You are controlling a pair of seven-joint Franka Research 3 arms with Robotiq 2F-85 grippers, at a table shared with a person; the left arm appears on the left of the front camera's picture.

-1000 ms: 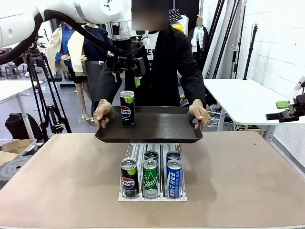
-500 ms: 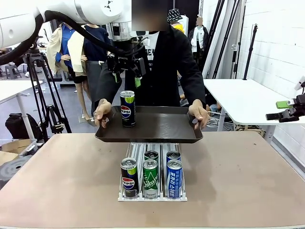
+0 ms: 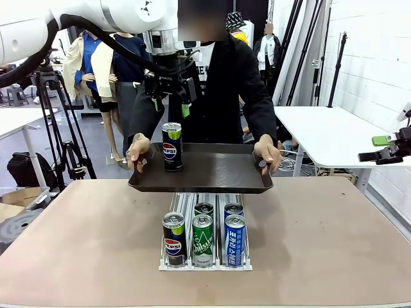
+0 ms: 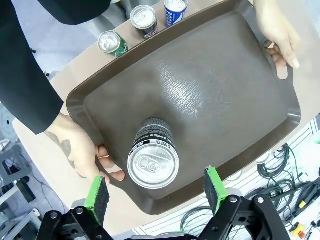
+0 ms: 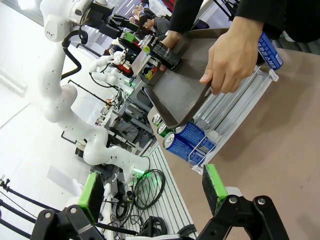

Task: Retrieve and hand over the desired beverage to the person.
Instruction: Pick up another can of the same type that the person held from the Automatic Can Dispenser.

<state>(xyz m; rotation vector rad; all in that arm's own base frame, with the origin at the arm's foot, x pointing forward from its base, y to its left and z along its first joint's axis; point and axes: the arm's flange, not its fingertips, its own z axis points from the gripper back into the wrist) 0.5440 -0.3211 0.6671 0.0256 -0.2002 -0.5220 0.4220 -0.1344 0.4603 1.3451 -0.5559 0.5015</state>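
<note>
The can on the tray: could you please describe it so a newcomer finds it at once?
Across the table, a person holds a dark tray. One Pepsi can stands upright near its left end, alone, unlike the cans in the rack below.

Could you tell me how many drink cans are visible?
9: one black Pepsi can on the brown tray; five in the white rack, three front, two behind; three beyond the tray. Others may hide.
</note>
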